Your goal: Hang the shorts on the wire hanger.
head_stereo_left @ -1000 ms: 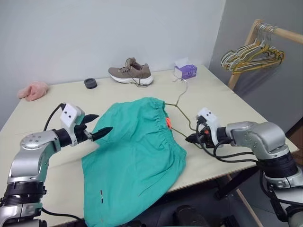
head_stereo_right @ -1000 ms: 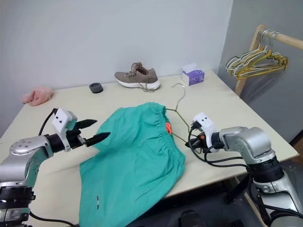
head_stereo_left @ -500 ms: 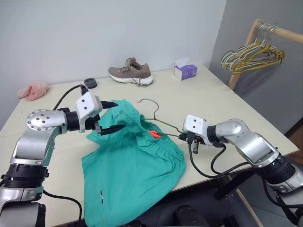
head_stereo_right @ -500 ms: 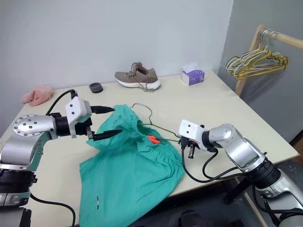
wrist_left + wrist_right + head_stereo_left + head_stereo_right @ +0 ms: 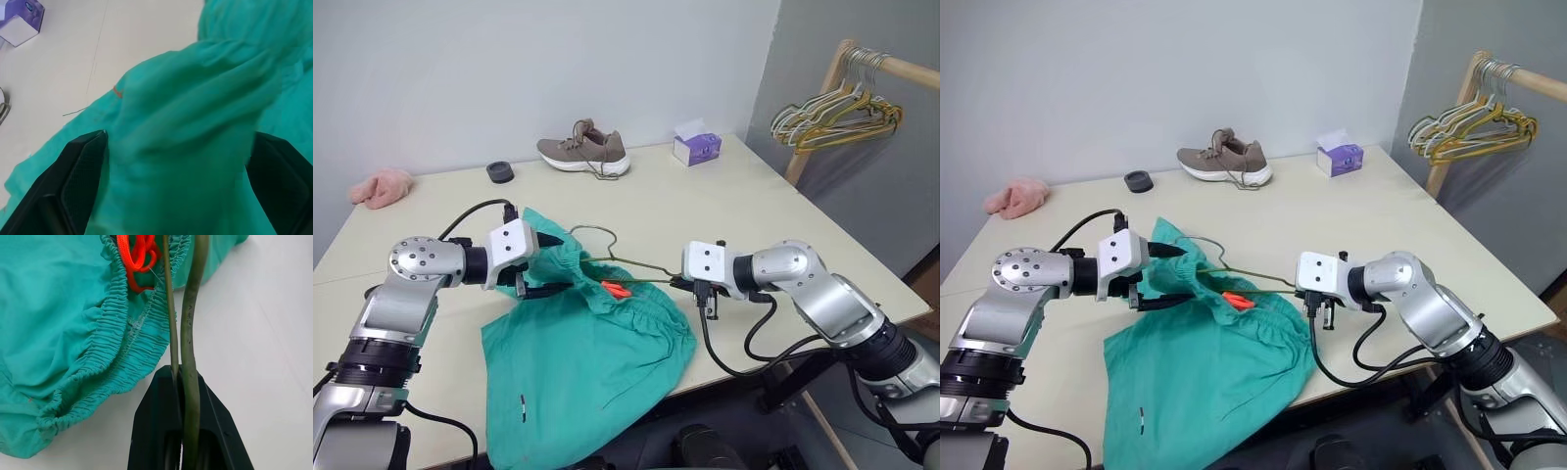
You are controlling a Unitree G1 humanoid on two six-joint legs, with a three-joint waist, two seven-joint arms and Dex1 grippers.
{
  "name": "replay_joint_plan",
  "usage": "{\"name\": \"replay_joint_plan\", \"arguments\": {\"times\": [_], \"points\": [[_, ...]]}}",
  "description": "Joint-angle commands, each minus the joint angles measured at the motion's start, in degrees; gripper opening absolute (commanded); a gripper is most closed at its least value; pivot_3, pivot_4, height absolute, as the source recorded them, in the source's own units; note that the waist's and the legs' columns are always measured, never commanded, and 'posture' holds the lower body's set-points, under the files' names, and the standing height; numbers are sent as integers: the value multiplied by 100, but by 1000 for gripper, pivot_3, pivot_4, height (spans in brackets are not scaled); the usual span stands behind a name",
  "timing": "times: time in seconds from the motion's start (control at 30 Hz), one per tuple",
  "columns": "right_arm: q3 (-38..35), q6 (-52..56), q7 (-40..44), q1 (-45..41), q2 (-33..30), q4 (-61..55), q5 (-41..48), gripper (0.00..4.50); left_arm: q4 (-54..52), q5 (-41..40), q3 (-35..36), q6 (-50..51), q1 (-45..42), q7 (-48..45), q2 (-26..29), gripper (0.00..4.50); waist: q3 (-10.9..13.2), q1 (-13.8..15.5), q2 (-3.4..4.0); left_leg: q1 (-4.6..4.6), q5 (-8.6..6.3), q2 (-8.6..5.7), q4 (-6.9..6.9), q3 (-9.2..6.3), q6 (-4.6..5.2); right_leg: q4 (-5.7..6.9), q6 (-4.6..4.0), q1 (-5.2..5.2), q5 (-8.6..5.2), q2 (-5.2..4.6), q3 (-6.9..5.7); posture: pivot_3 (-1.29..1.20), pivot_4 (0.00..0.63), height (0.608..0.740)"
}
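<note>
**Left eye view: hanger going into the waistband, and we're a bit nervous**

Left eye view has us mid-threading. Our right gripper (image 5: 683, 284) is clamped shut on one end of the wire hanger (image 5: 636, 262), and the wire runs from there across to the shorts (image 5: 587, 372), with the hook poking up above the bunched cloth. The shorts lie on the near side of the bench (image 5: 724, 196), their lower part hanging over the front edge. The orange drawstring (image 5: 616, 289) sits right at the gathered waistband, touching the wire as far as we can tell.

What worries us: the pinch is on thin wire at one far corner, so the hanger could twist in the jaws and swing out of the waistband. Also, a lot of cloth is off the edge already, so a tug could drag the whole thing to the floor.

Our left gripper (image 5: 551, 264) is spread wide, one finger over and one under the raised fold of cloth, not closed on anything yet. If it closes badly it may grab both layers and shut the opening.

Pose-wise, both forearms angle inward toward each other, with both grippers tilted slightly down.
</note>
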Motion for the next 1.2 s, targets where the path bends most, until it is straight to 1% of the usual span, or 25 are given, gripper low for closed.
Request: {"name": "replay_joint_plan", "arguments": {"times": [0.03, 0.27, 0.53, 0.63, 0.73, 0.83, 0.97, 1.07, 1.2], "points": [[-286, 8, 133, -102, -59, -194, 62, 0, 33, 14, 101, -120, -128, 42, 2, 4461, 0, 1, 0, 0, 0, 0, 0, -1, 0, 0, 0, 0, 0, 0, -1, -251, 0, 740], [-391, 75, 284, 53, -310, -97, 23, 0, 213, 28, 177, -192, -111, 140, 28, 4461, 0, -1, 0, 0, 0, 0, 0, 0, 0, 0, 0, 1, 0, 0, -1, -252, 0, 740], [-549, 301, 360, 165, -389, -127, 119, 0, 336, -7, 249, -252, -133, 332, -33, 4461, 0, -3, 0, 0, 0, 0, 1, 0, 0, 1, 0, 1, 0, 0, 0, -256, 0, 740], [-572, 476, 406, 204, -435, -147, 157, 0, 141, -291, 310, 9, -163, 203, -54, 4461, 0, -2, 0, 0, 0, 0, 1, 0, 0, 1, 0, 1, 0, 0, 0, -263, 0, 740], [-595, 517, 427, 246, -472, -140, 137, 0, -272, -779, 392, 622, -145, -129, 69, 4461, 0, -5, 0, -1, 0, 0, 1, -1, 0, 1, 0, 1, 0, 0, -1, -263, 0, 740], [-565, 381, 406, 228, -502, -152, 26, 0, -570, -1023, 395, 1072, -234, -345, 164, 4461, 0, -10, 1, -1, 0, 0, 1, 0, 0, 1, 1, 1, 0, 0, -1, -263, 0, 740], [-491, 161, 404, 162, -483, -160, -107, 0, -606, -801, 140, 1107, -449, -348, 51, 4461, 0, -7, 0, 0, 0, 0, 3, 0, 0, 1, 1, 3, 0, 0, -3, -264, 0, 740], [-490, 172, 412, 122, -420, -241, -87, 0, -415, -368, -157, 719, -435, -412, 61, 4461, 0, -15, 1, 6, 0, 0, 3, 2, 0, 1, 1, 9, -1, 0, -1, -270, 0, 740], [-538, 270, 458, 98, -379, -406, 21, 0, -164, -90, -345, 396, -445, -395, 19, 4461, 0, -23, 1, 4, 0, 0, 3, 1, 0, 1, 0, 6, 0, 0, 0, -275, 0, 740]]}}
